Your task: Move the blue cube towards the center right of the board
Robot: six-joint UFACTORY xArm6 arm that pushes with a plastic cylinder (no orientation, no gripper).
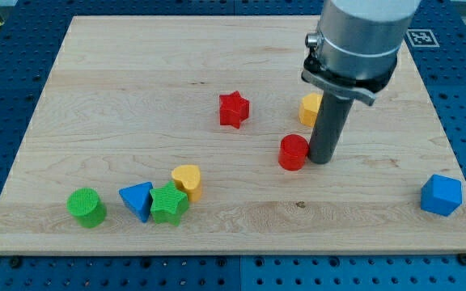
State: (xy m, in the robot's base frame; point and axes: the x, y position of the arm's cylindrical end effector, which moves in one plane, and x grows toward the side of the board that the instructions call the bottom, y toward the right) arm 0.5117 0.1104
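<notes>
- While no claw is fitted, so nothing is held, my tip (322,160) is seen touching the red cylinder (294,152) at its right side.
- Well apart, near the board's (136,97) lower right corner, the blue cube (441,195) is found.

Bright, even light; sharp pic.

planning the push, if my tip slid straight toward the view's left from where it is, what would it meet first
The red cylinder: it sits right beside my tip on its left, apparently touching or nearly so.
</notes>
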